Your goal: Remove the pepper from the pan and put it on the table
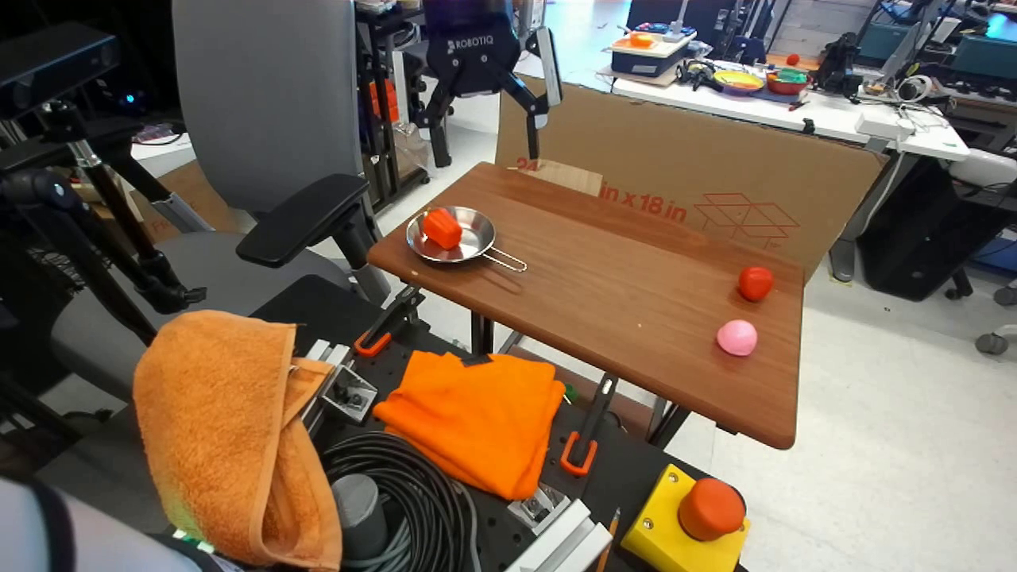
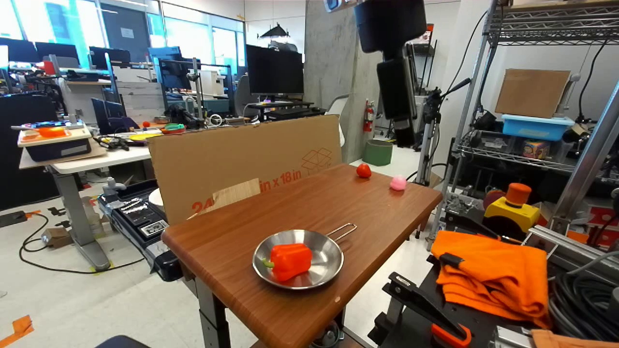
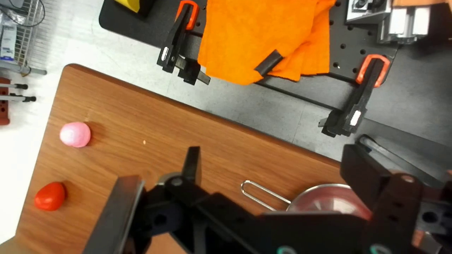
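The red-orange pepper lies in the silver pan, and both show in both exterior views, the pepper with its green stem and the pan. The pan stands near one end of the brown table, its wire handle pointing along the table. My gripper is open and empty, high above the table. In the wrist view my gripper has its fingers wide apart. There the pan is partly covered by the gripper body, with a red reflection inside; the pepper is hidden.
A red tomato-like object and a pink ball lie at the table's far end from the pan. A cardboard wall stands along one long edge. Clamps, an orange cloth and a yellow box with a red button sit beside the opposite edge.
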Robot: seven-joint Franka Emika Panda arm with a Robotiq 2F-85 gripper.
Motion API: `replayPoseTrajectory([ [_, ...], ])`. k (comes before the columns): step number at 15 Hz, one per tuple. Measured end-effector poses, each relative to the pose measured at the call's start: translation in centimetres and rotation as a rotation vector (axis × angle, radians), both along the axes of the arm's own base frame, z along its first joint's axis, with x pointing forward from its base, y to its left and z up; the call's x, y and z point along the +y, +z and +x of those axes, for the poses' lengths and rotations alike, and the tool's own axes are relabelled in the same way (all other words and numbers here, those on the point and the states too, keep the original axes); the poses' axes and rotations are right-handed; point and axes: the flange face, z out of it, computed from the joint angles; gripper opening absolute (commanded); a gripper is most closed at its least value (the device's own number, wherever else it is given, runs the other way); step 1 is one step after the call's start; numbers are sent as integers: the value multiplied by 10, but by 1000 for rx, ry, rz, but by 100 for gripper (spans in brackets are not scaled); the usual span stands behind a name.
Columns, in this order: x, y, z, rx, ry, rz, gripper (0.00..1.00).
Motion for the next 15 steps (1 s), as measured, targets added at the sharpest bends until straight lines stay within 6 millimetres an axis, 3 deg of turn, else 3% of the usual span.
replayPoseTrajectory([
  [5,8,22,0,-64,28,8,100],
  [15,9,23,-1,-69,31,7,100],
])
